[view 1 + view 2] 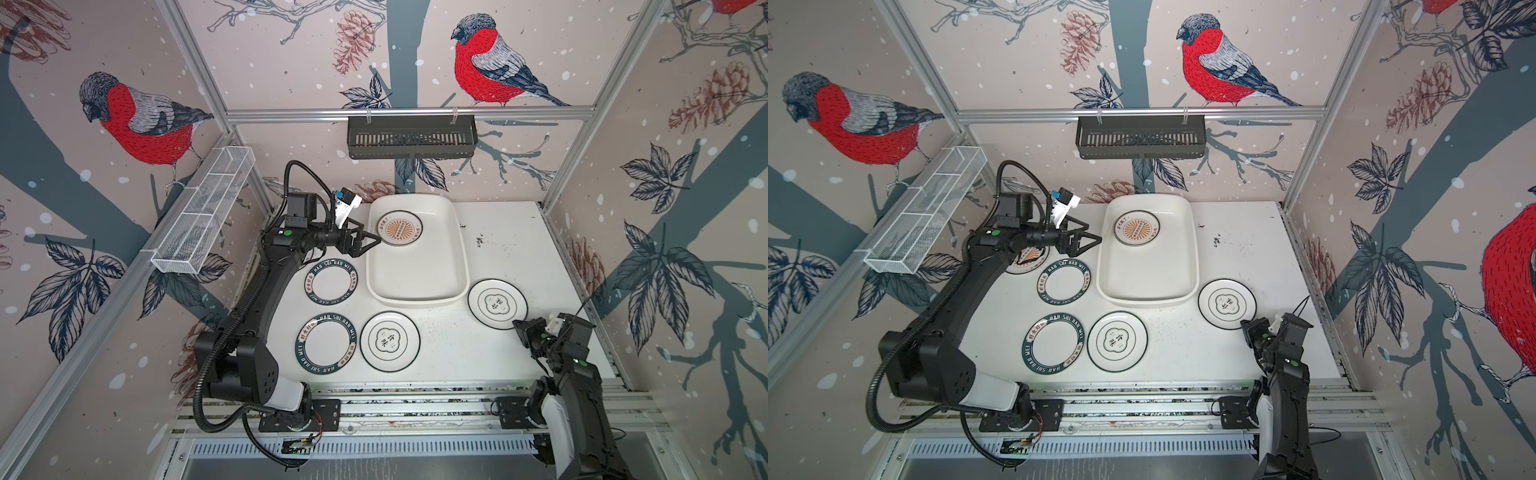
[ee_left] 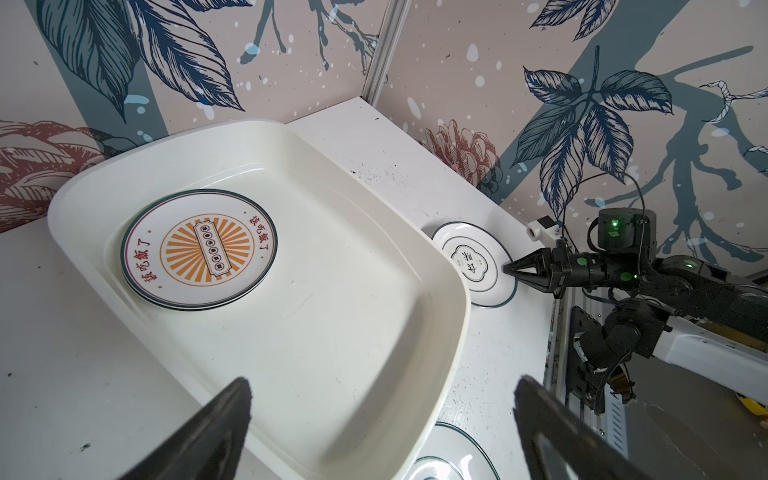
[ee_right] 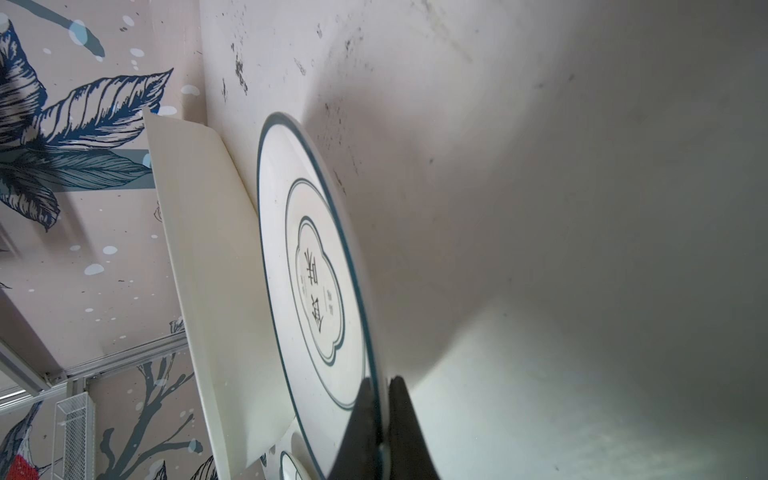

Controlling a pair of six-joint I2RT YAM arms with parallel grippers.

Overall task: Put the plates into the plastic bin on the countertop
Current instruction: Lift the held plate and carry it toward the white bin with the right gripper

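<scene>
Plates lie mostly outside the plastic bin (image 1: 415, 270), which sits toward 12 o'clock on the desk (image 1: 519, 249). Inside it, at the 11 o'clock end, rests a sunburst stack (image 2: 198, 248), apparently 2 high, tucked far back so the near floor is free for more.

The right tool (image 3: 381, 384) is clenched on the rim of an emblem plate (image 1: 497, 304) off the bin's 4 o'clock corner. Its 2 fingers pinch the edge from either face, since a flat plate offers nothing else to hold. Whether that plate has left the desk I cannot tell. I would guess a lift and a swing toward 10 o'clock comes next, with the flared bin rim just beside the plate as the thing to clear.

The left tool (image 1: 369, 237) is released, jaws wide and empty, hanging by the bin's 9 o'clock rim. Beneath that arm a third sunburst plate (image 1: 1027, 257) peeks out. A lettered plate (image 1: 329, 283) lies at 9 o'clock of the bin, a nearer lettered plate (image 1: 327, 343) at 7 o'clock, and a second emblem plate (image 1: 390, 341) at 6 o'clock, all within that arm's easy side.
</scene>
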